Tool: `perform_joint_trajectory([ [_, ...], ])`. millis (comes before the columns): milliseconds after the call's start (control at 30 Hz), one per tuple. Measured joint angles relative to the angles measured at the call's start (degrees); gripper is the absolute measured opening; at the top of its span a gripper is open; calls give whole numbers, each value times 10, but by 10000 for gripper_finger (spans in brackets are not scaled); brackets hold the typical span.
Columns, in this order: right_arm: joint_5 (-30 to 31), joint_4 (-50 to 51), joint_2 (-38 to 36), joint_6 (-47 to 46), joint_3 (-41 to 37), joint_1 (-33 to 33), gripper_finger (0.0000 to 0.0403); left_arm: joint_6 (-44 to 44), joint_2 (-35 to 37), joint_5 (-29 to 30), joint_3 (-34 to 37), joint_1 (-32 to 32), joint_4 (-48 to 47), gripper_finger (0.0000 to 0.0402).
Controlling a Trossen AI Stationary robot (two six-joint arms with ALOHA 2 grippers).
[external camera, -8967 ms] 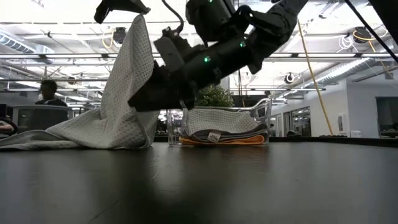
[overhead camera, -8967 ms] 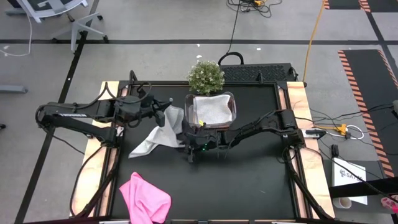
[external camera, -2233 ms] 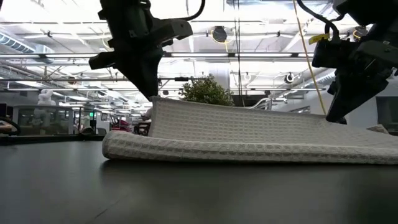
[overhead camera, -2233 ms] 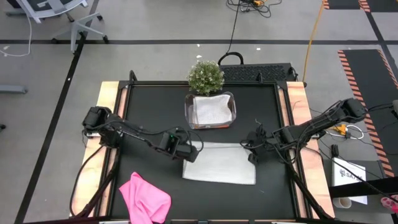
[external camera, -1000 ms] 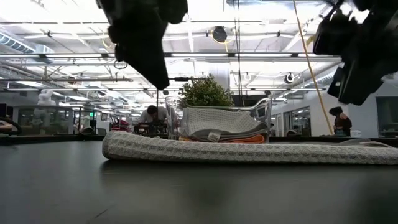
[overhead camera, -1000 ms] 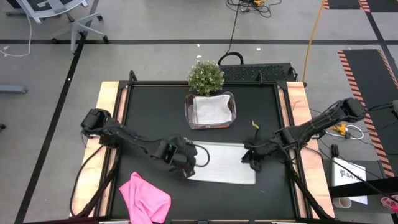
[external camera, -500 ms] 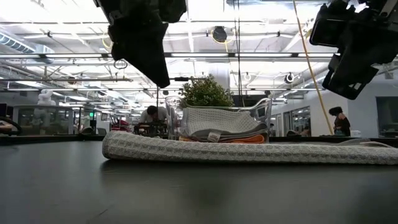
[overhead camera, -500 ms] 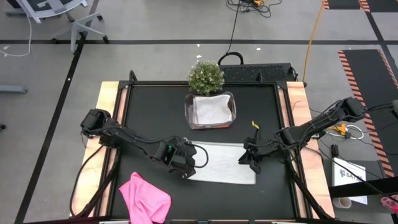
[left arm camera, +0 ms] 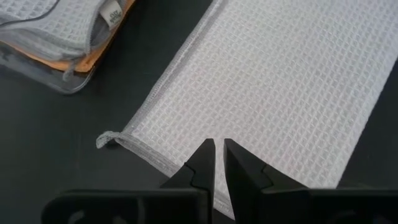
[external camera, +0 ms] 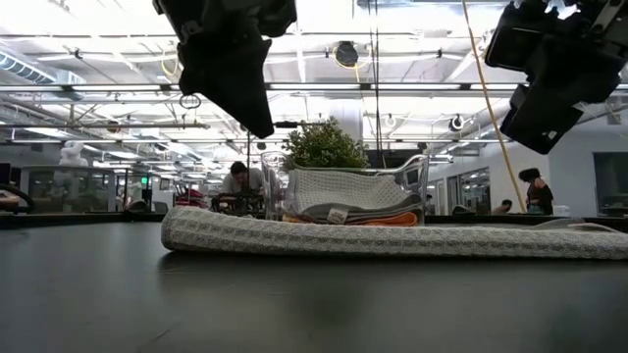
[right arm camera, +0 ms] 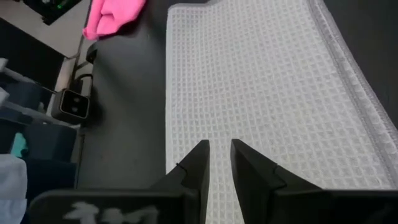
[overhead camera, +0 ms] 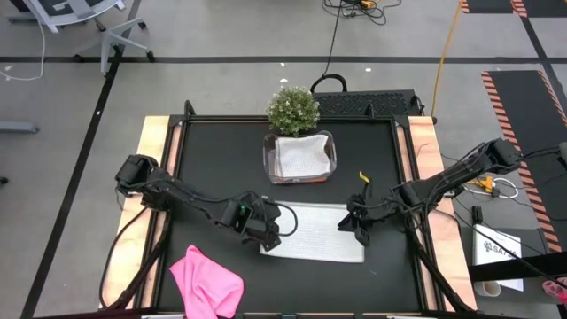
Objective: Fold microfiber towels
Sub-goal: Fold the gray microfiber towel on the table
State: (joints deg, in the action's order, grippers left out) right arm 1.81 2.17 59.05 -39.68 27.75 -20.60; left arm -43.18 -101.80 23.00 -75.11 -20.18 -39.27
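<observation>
Grey waffle-weave microfiber towel (overhead camera: pixel 314 232) lies flat on the black table (overhead camera: pixel 213 159), folded into a long strip, in the middle of the table's near half, in front of the clear plastic tub (overhead camera: pixel 300 158). Left gripper (overhead camera: pixel 268 237) hangs just above the towel's left end; in the left wrist view its fingertips (left arm camera: pixel 205 152) stand almost together with only a thin slit between them, pinching nothing, above the towel's edge and a small corner loop. Right gripper (overhead camera: pixel 351 227) hangs above the towel's right end; in the right wrist view its fingers (right arm camera: pixel 198 155) are nearly closed with a narrow gap, empty, cloth visible beneath. In the low view both grippers are clear of the strip, lifted off it. Tub holds a folded stack: a grey waffle towel (external camera: pixel 343 189) on top, an orange-yellow towel (external camera: pixel 392 221) showing at the bottom edge. Small potted plant (overhead camera: pixel 293 109) stands directly behind the tub. Bright pink towel (overhead camera: pixel 206 282) lies crumpled at the table's near left corner, well apart from the grey strip. People (external camera: pixel 235 184) visible far back in the room.
</observation>
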Motion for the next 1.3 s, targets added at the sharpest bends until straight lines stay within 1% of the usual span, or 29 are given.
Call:
perform_joint_trajectory([
  [167,0,-17,0,-12,0,0,55,-7,0,0,0,6,1,35],
  [233,-12,-17,0,-25,0,0,55,-8,0,0,0,7,1,35],
  [400,-107,16,0,-103,11,-2,54,-8,0,-3,0,7,2,35],
  [467,-124,34,0,-115,32,-11,54,-8,0,-6,0,7,1,35],
  [533,-125,67,0,-101,63,-21,54,-4,0,-7,0,7,1,35],
  [600,-119,122,0,-84,105,-27,54,0,0,-7,0,7,1,35],
  [733,-73,291,11,-51,205,-40,54,12,4,-14,0,3,3,35],
  [833,-45,411,43,-30,282,-56,54,19,6,-45,-2,0,9,35],
  [900,-35,463,75,-7,321,-68,54,20,6,-69,-3,-3,9,35],
  [1000,-40,480,126,46,356,-83,55,25,6,-96,-3,-7,15,35],
  [1100,-49,483,169,91,361,-90,63,40,6,-103,-3,-10,15,35],
  [1167,-49,485,194,106,354,-90,72,56,6,-109,-4,-9,15,35],
  [1300,-49,489,236,106,342,-89,97,80,6,-144,-4,-9,17,36],
])
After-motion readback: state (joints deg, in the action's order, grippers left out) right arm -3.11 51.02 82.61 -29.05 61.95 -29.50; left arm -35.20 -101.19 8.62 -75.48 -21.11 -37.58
